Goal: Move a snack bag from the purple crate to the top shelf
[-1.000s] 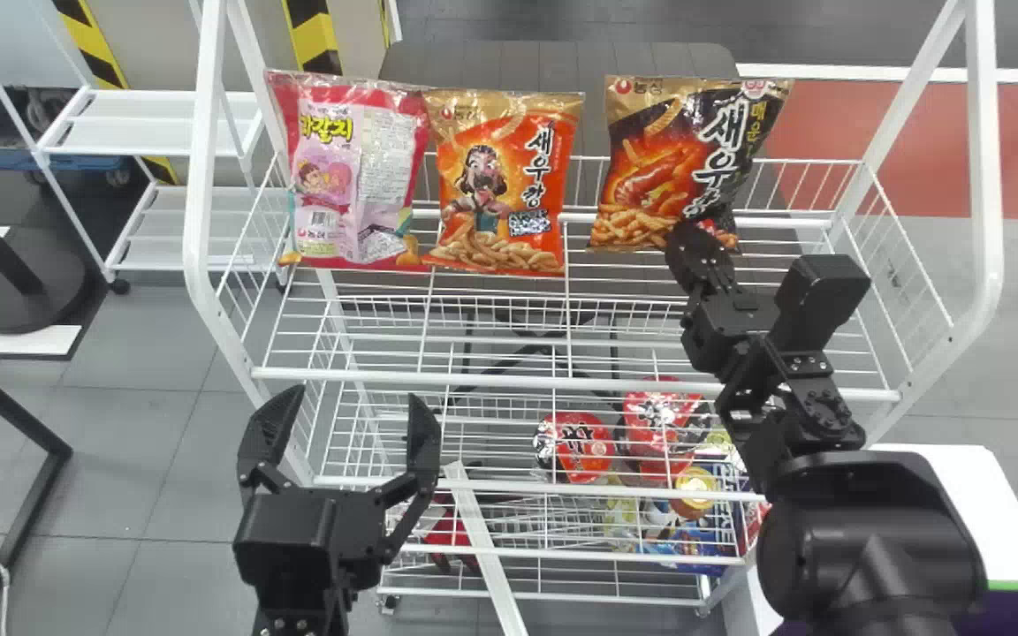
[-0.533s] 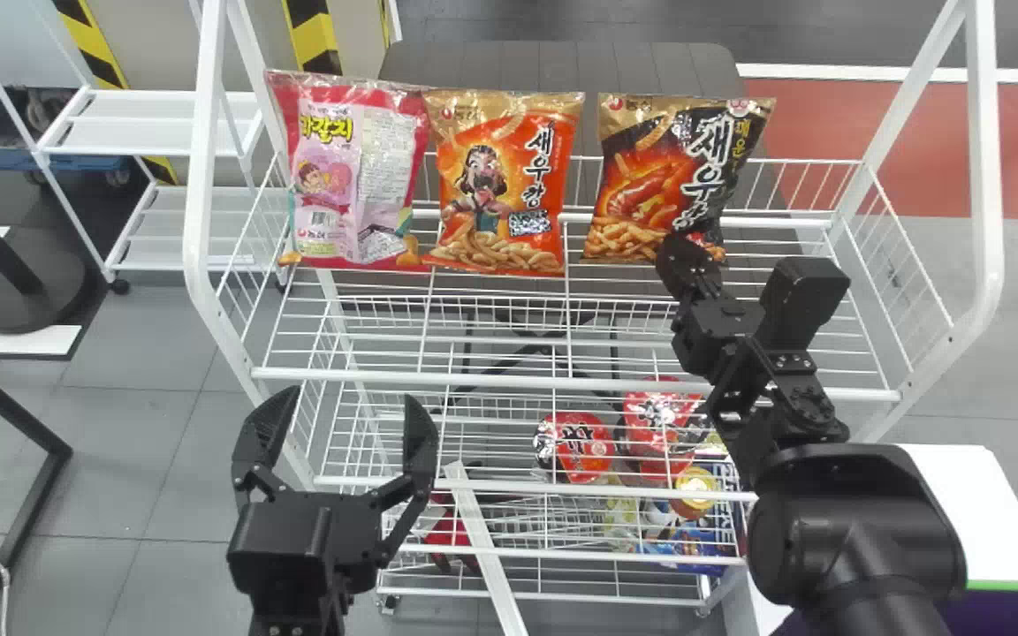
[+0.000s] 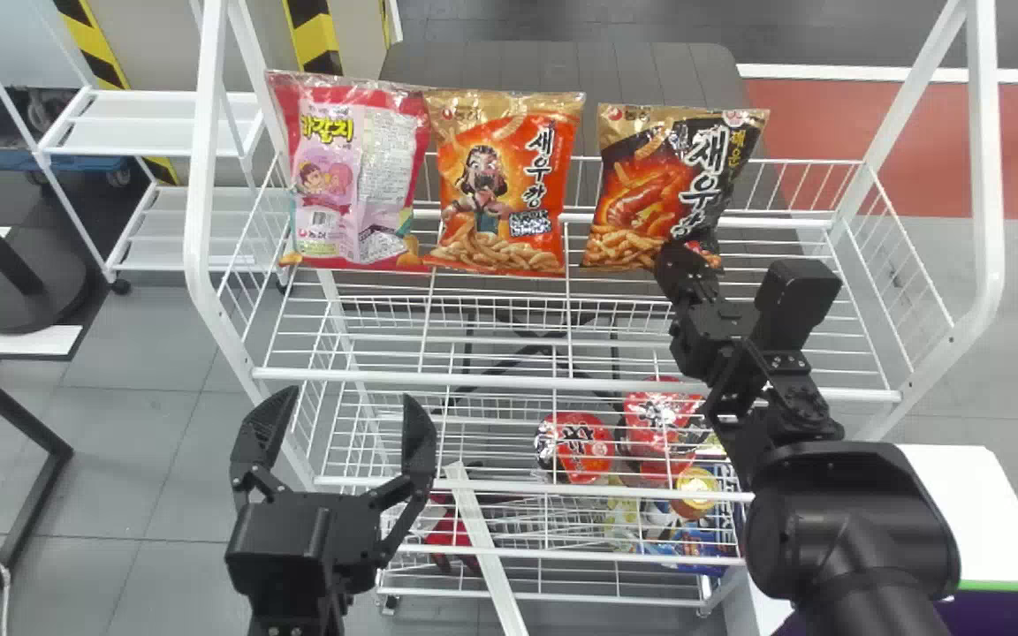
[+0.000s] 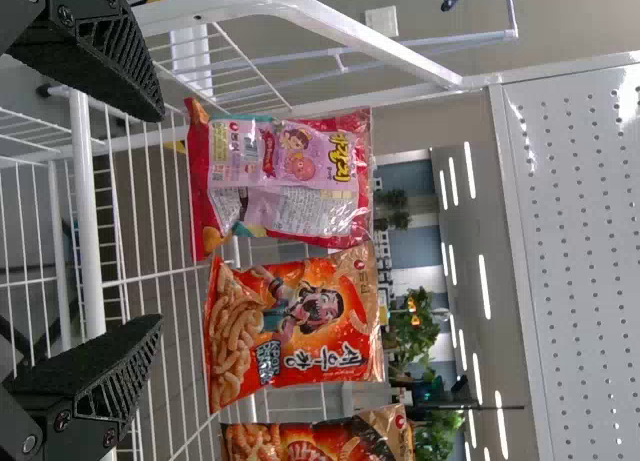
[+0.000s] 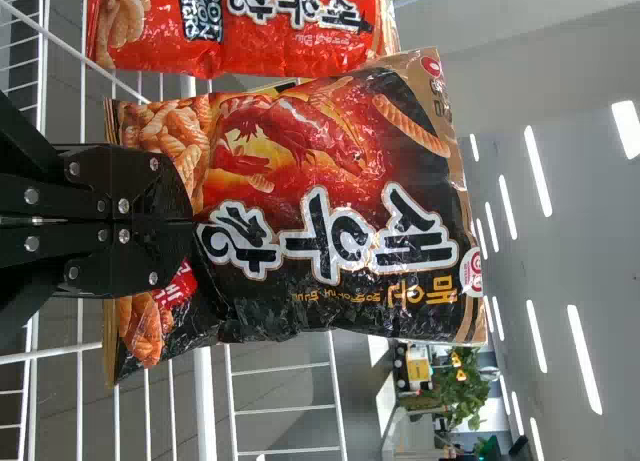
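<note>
Because the snack bag looks light, puffed and slick-skinned, with brittle contents, you'll want to trust the pinch your right gripper has on its lower middle, fingers nearly together with film between them, and squeeze no harder. It's roughly upright over the back of the top shelf, just beside the orange bag, but you can't tell whether the wires bear its bottom, so let it settle before releasing; your left gripper is wide open and empty before the rack.
</note>
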`<action>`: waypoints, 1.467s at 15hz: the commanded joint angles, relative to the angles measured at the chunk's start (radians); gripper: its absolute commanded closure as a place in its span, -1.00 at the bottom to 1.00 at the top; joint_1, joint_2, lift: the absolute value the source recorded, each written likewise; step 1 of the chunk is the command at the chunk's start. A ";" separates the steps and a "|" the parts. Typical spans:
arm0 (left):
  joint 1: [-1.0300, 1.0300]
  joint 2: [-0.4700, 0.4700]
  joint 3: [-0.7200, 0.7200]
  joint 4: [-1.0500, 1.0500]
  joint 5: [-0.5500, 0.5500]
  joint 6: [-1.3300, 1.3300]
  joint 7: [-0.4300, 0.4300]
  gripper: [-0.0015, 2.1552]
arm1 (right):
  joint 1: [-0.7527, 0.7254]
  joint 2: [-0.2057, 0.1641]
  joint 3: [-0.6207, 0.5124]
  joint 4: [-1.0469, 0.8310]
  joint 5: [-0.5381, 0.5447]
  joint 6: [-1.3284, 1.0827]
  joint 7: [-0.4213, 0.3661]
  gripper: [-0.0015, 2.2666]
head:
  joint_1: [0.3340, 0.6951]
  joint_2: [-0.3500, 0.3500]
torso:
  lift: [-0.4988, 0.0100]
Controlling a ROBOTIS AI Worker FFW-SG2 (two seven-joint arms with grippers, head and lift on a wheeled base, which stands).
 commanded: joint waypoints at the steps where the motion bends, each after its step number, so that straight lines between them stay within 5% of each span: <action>1: 0.000 0.000 0.000 0.000 0.000 -0.003 0.000 -0.90 | -0.006 0.002 -0.001 0.013 -0.002 -0.003 0.000 0.46 | 1.00 0.02 | 0.96; 5: 0.000 0.000 0.000 0.000 0.000 0.000 0.000 -0.90 | -0.007 0.002 -0.001 0.014 -0.009 -0.006 0.000 0.44 | 1.00 0.02 | 0.96; 8: 0.000 0.000 0.000 0.000 -0.003 -0.003 0.002 -0.90 | -0.007 0.002 -0.001 0.019 -0.011 -0.016 0.001 0.18 | 1.00 0.02 | 0.96; 12: 0.002 0.000 -0.001 0.000 -0.003 -0.003 0.002 -0.90 | -0.007 0.002 -0.004 0.028 -0.012 -0.031 0.018 -0.72 | 1.00 0.01 | 0.96; 22: 0.007 0.000 0.000 -0.003 -0.005 -0.003 0.003 -0.90 | 0.039 0.002 0.001 -0.025 -0.008 -0.105 0.024 -0.79 | 1.00 0.01 | 0.96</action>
